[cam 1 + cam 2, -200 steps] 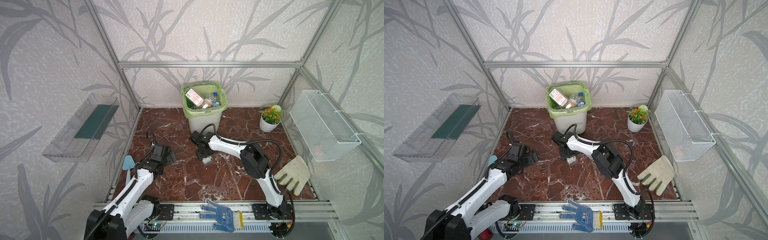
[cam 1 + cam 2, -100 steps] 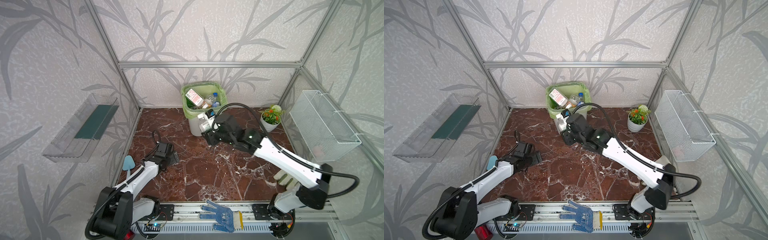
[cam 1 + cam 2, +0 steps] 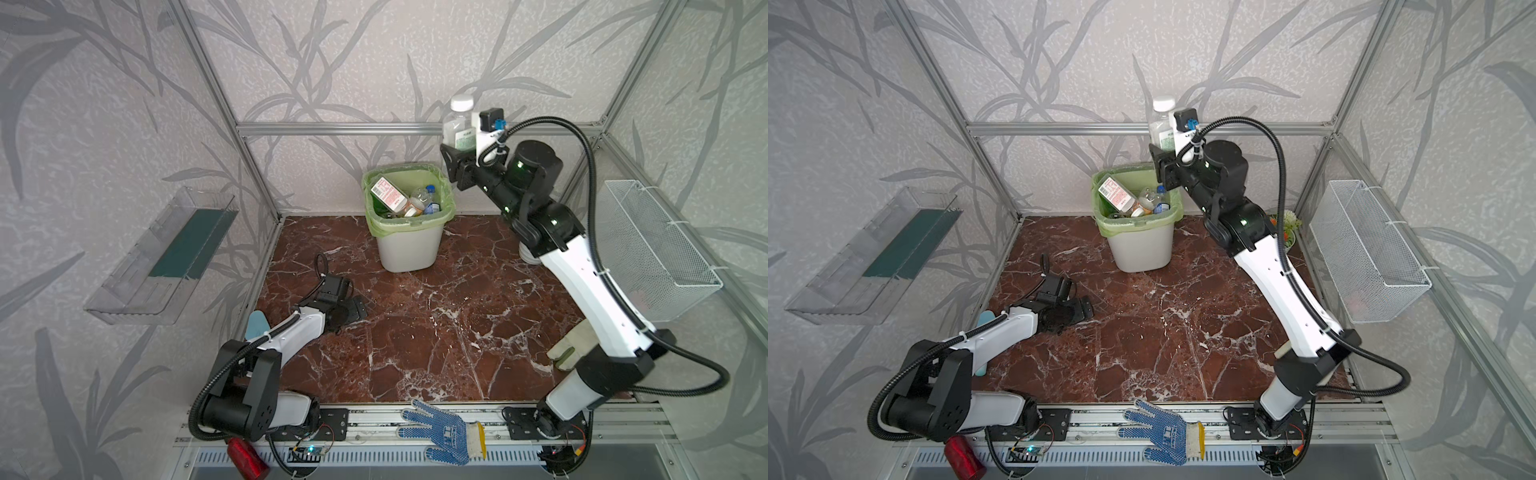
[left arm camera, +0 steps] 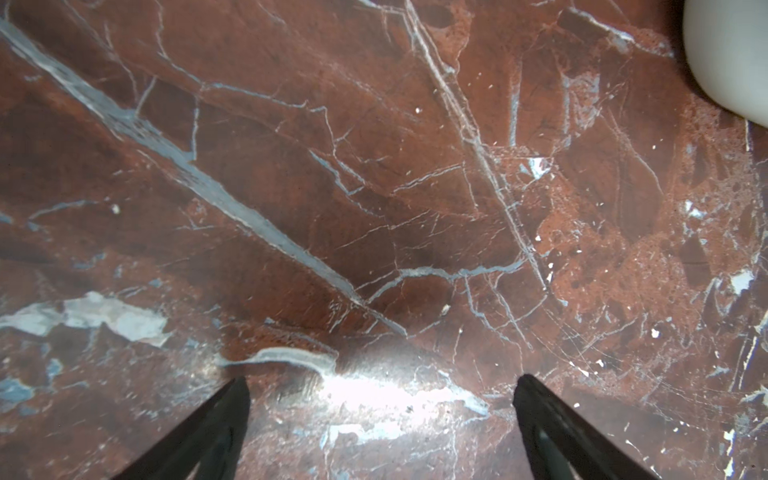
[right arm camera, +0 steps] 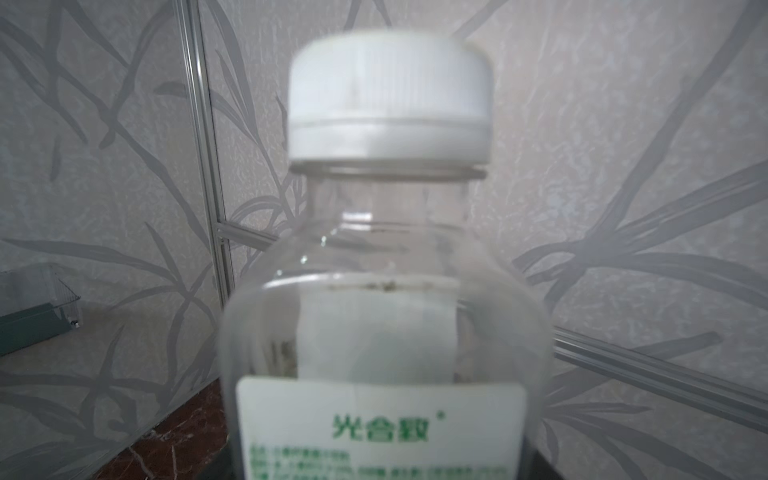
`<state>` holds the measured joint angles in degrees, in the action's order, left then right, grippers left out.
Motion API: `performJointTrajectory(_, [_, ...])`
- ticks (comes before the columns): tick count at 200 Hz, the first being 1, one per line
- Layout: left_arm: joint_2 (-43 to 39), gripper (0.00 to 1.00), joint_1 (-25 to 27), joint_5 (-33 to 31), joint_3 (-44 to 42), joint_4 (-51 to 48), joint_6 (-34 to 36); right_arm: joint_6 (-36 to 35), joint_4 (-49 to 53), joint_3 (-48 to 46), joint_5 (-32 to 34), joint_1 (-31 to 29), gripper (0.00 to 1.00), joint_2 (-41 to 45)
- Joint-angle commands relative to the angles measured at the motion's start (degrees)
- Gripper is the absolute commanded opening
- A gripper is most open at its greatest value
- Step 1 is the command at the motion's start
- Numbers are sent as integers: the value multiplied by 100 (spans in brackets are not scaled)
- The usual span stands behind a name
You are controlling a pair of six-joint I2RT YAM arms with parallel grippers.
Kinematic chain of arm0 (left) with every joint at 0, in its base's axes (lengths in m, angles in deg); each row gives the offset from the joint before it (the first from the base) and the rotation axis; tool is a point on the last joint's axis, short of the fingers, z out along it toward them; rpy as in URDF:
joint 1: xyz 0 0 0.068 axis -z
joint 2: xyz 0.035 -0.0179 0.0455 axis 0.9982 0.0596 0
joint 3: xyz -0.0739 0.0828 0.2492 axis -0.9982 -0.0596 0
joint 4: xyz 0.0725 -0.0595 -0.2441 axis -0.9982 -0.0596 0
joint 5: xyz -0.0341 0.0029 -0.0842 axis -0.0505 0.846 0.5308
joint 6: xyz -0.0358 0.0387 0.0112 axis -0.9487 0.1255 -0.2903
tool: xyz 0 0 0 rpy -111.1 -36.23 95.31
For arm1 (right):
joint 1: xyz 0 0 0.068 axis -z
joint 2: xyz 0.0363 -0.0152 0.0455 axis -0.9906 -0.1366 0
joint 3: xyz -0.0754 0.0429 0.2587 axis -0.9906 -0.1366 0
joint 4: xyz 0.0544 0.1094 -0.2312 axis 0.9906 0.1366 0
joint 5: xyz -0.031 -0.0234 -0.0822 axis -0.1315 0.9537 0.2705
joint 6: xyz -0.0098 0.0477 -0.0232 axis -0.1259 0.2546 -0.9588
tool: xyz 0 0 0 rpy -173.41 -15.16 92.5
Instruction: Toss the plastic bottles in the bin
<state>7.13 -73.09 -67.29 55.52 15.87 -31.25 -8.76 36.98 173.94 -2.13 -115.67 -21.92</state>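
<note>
My right gripper (image 3: pixel 460 146) is shut on a clear plastic bottle (image 3: pixel 458 124) with a white cap and a white label with green print. It holds the bottle upright, high in the air, above and just right of the bin's rim in the top left view, and above the bin's right part in the top right view. The right wrist view is filled by that bottle (image 5: pixel 386 257). The white bin (image 3: pixel 409 249) with its light green bag stands at the back and holds several bottles (image 3: pixel 419 199). My left gripper (image 3: pixel 351 309) rests low over the marble floor at the left, open and empty (image 4: pixel 382 382). A corner of the bin (image 4: pixel 727 54) shows in the left wrist view.
A blue-dotted glove (image 3: pixel 446 434) lies on the front rail and a pale glove (image 3: pixel 569 349) by the right arm. A wire basket (image 3: pixel 652 249) hangs on the right wall and a clear shelf (image 3: pixel 166 257) on the left. A flower pot (image 3: pixel 1287 228) stands behind the right arm.
The right arm has lifted the bottle from the floor, past the front of the bin, to high above the bin's right side. The left arm has stayed low at the left.
</note>
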Motion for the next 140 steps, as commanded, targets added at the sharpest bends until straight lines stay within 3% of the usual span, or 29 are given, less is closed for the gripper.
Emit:
performJointTrajectory(1, [-67, 99, -7, -90, 73, -3, -7, 207, 1782, 1178, -483, -43, 51, -1474])
performJointTrajectory(15, [-140, 99, -14, -136, 57, -58, 10, 170, 2702, 2235, -178, -1, 56, -2352])
performJointTrajectory(34, [-236, 99, -13, -183, 15, -135, 52, 234, 3769, 4105, 277, 101, 79, -3227])
performJointTrajectory(43, [-281, 99, -12, -204, 3, -169, 79, 311, 3900, 4466, 349, 154, 86, -3270])
performJointTrajectory(53, [-326, 99, -14, -237, 3, -221, 97, 388, 3756, 4336, 451, 195, 95, -3029])
performJointTrajectory(80, [-447, 99, -14, -274, -44, -285, 97, 306, 2901, 3329, 807, 124, 99, -1908])
performJointTrajectory(113, [-522, 99, -14, -279, -111, -254, 48, 319, 1547, 1442, 673, 118, 100, -526])
performJointTrajectory(140, [-503, 99, -7, -259, -94, -258, 55, 239, 1438, 773, 845, 183, 100, -76])
